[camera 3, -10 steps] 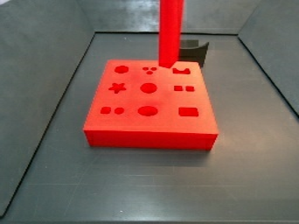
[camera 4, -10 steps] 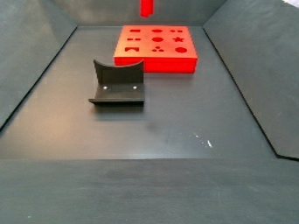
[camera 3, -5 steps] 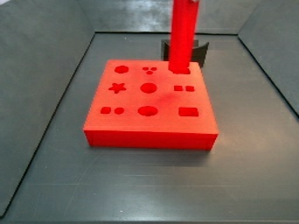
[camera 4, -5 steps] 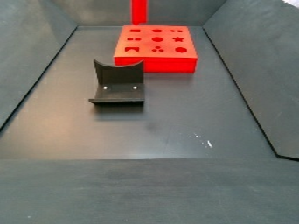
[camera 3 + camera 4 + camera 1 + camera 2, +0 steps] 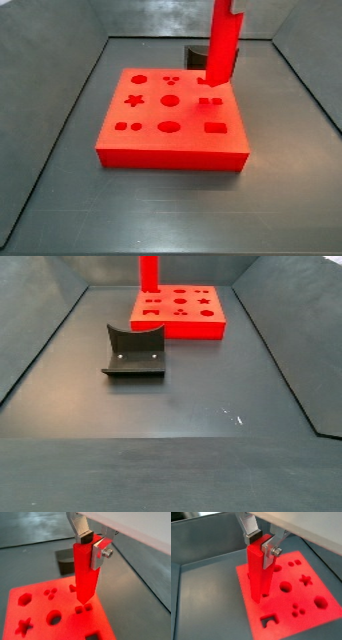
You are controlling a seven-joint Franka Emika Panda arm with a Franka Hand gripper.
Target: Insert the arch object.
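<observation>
The arch object is a tall red bar with a notch in its lower end. It hangs upright with my gripper shut on its top, one dark pad on each side. It shows the same way in the other wrist view, arch object under gripper. Its lower end hovers over the red board near the pair of square holes. Whether it touches the board I cannot tell. In one side view only the arch object shows; in the other a bit of the gripper shows at its top.
The red board has several shaped holes and lies on the dark floor of a grey-walled bin. The dark fixture stands on the floor apart from the board, and shows behind the bar.
The gripper has carried the arch object sideways over the board, rightward in one side view and leftward in the other. Its lower end now sits a little lower in the picture.
</observation>
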